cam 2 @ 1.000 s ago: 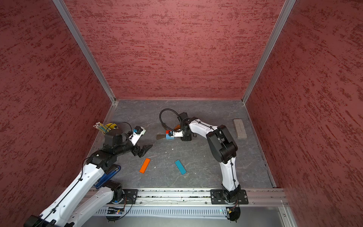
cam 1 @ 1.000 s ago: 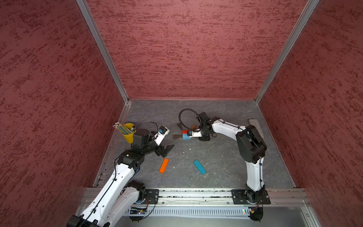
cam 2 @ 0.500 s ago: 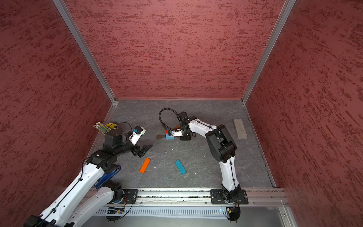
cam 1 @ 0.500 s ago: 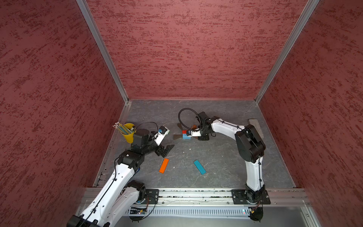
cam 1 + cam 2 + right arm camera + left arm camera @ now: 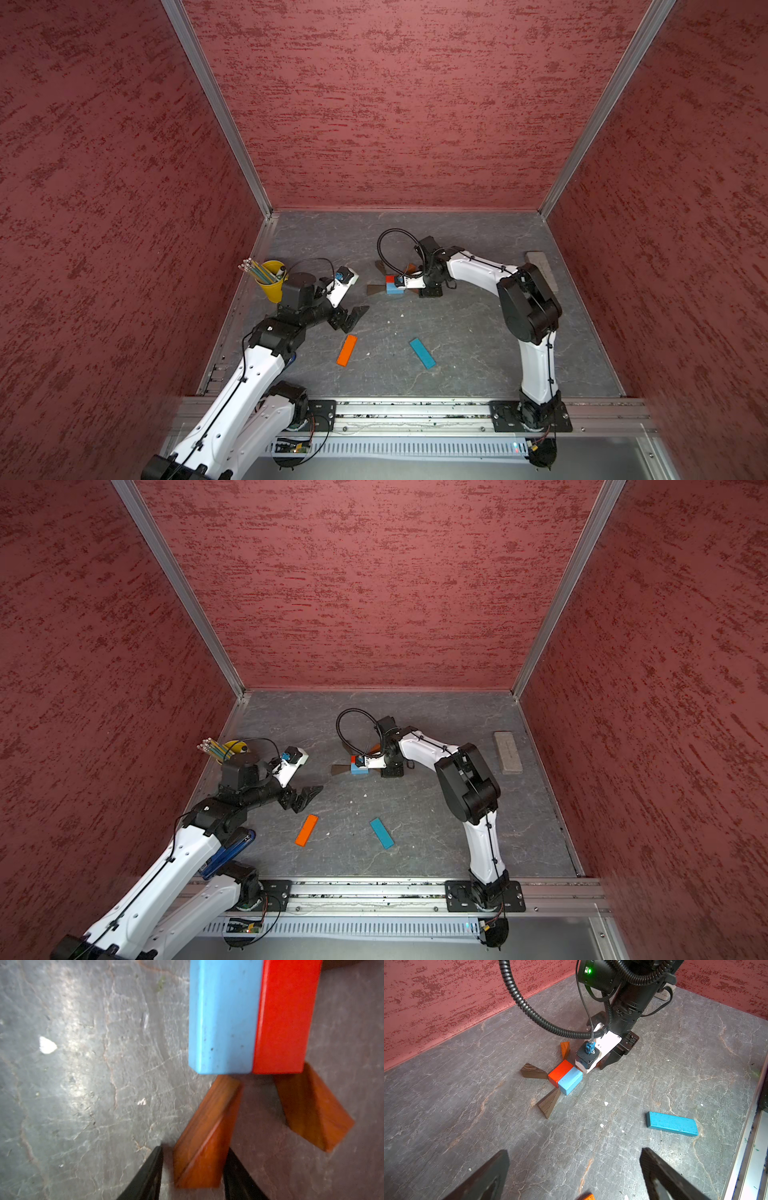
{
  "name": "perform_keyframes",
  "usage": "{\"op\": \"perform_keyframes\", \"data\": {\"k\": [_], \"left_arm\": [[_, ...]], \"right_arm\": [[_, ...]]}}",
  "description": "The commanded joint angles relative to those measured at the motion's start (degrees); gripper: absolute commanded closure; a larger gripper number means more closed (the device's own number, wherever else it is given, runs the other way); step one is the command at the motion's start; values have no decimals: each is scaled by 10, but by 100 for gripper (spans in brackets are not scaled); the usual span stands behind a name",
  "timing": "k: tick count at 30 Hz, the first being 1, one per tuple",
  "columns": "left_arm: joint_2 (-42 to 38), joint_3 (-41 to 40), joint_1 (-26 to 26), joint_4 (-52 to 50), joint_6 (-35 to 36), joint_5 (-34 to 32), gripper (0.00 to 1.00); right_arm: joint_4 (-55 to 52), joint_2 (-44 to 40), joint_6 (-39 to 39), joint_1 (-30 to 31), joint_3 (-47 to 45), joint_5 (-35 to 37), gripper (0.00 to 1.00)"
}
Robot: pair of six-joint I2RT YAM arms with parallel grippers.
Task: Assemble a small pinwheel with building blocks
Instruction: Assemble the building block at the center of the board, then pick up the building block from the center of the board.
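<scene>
Nearest the rail (image 5: 415, 409), flat on the floor (image 5: 457, 316) and well apart: orange bar (image 5: 347, 350) and blue bar (image 5: 422, 353), with the left gripper (image 5: 352, 316) just behind the orange one, fingers (image 5: 483, 1178) spread wide, empty. Mid-floor, the part-built pinwheel (image 5: 392, 284): cube (image 5: 564, 1076), red half beside blue, two dark wedges (image 5: 533, 1071) tipped to its corners on one side, two orange wedges (image 5: 311, 1109) on the other, the right gripper (image 5: 195, 1149) straddling one orange wedge, jaws slightly parted, a sliver of floor beside one finger. Out at the sides, cup (image 5: 272, 282) at the left, grey block (image 5: 540, 268) farther back at the right.
</scene>
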Motion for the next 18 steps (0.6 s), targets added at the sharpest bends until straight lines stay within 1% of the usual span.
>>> {"op": "perform_keyframes", "data": {"k": [1, 3, 6, 10, 13, 16, 18], "left_arm": [[2, 10, 5, 10, -3, 10, 0], [0, 9, 5, 11, -2, 12, 0], [-5, 8, 5, 13, -1, 16, 0], [-11, 8, 5, 17, -1, 21, 0], [-21, 7, 5, 25, -1, 29, 0], [-42, -2, 6, 49, -5, 45, 0], [-56, -9, 6, 65, -12, 55, 0]], "right_arm": [[14, -17, -31, -2, -10, -6, 50], [23, -33, -27, -5, -21, -9, 50], [29, -73, -12, -17, -42, -34, 50], [91, -173, 20, -24, -130, -24, 49], [154, -258, 81, -22, -210, -2, 49], [210, -360, 155, -10, -297, -6, 49], [256, -424, 231, 7, -348, -3, 44]]}}
